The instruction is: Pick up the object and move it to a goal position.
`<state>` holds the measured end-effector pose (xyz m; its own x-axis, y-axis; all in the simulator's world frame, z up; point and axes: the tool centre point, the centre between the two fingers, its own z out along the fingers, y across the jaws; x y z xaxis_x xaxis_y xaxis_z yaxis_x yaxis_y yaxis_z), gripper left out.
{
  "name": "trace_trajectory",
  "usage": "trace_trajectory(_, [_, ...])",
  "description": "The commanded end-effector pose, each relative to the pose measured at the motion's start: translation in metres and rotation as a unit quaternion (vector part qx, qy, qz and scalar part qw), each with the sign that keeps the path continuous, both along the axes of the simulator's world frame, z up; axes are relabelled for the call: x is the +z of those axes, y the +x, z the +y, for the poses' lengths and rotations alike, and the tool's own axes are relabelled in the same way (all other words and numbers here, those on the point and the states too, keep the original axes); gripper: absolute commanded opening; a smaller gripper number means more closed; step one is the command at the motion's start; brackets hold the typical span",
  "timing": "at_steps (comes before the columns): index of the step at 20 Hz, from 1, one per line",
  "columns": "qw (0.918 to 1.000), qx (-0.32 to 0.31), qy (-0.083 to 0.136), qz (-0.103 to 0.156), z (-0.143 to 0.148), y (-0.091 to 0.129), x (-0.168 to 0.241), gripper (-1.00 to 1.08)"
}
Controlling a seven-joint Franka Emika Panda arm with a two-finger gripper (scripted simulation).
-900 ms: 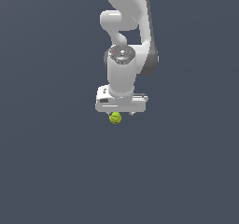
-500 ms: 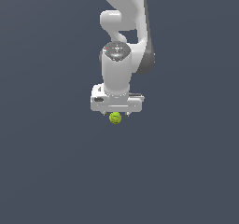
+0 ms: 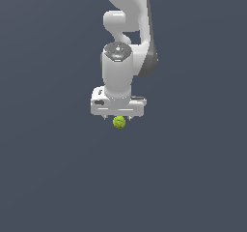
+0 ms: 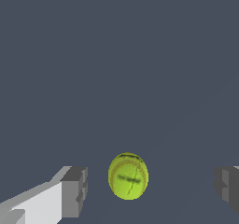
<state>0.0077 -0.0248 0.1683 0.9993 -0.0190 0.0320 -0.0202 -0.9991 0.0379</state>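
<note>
Exterior view first: you see the white Panda arm (image 3: 126,37) reaching down, its white gripper (image 3: 118,117) directly over the small yellow-green ball with thin dark seams (image 3: 119,122) on the plain dark grey floor (image 3: 53,178). Nothing else lies nearby. From the wrist view, your grey finger pads (image 4: 74,191) stand wide apart, the ball (image 4: 128,176) between them, touching neither.

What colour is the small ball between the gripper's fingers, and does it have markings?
The small ball is yellow-green with thin dark curved seam lines, clearest in the wrist view.
</note>
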Motion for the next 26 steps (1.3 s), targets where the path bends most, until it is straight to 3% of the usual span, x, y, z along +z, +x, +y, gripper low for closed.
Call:
trace_trajectory(1, [1.0,0.001,0.002,0.002,0.0,-0.005,-0.007,1.0])
trace_trajectory(15, [0.9997,0.005,0.017,0.014,0.002,-0.059,-0.069,1.0])
trace_trajectory(26, [0.9997,0.006,0.019,0.016,0.002,-0.066,-0.081,1.0])
